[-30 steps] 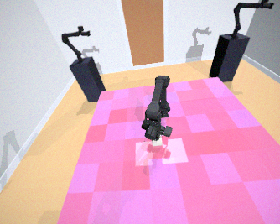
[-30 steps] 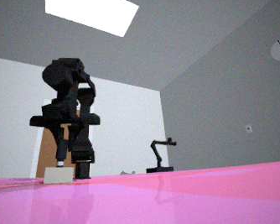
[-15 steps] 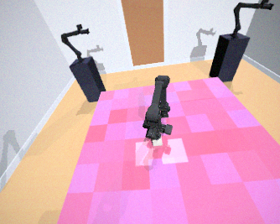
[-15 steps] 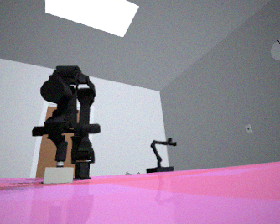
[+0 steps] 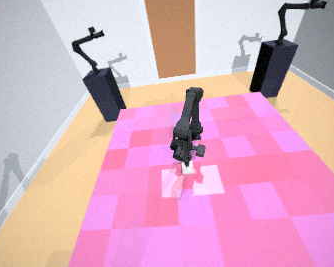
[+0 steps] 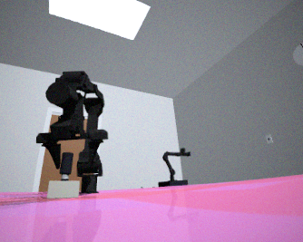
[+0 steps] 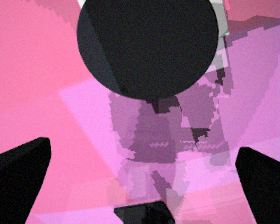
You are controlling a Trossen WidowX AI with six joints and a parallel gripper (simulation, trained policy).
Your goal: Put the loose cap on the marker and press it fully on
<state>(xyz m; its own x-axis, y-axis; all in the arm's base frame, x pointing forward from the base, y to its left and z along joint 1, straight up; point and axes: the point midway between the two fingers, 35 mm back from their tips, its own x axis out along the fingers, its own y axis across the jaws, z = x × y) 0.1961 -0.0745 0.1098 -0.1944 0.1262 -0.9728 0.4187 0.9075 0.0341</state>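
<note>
The pale holder block (image 5: pixel 188 169) (image 6: pixel 63 189) (image 7: pixel 221 56) stands on the table. In the exterior view the dark cap (image 6: pixel 67 163) (image 7: pixel 147 45) sits over the top of the upright marker, leaning slightly, with the marker's white band (image 6: pixel 64 178) visible below it. Whether the cap is fully seated cannot be told. My gripper (image 6: pixel 71 167) (image 7: pixel 146 152) is open, its fingers spread wide on either side of the cap and low above the block. In the wrist view the cap's round end fills the upper middle, beyond the fingertips, and hides the marker and most of the block.
The table (image 5: pixel 199 241) (image 6: pixel 194 218) has a pink and violet patchwork top. Two more dark arms stand on dark pedestals (image 5: pixel 105 93) (image 5: pixel 273 68) behind it, left and right. A brown door (image 5: pixel 169 31) is in the back wall.
</note>
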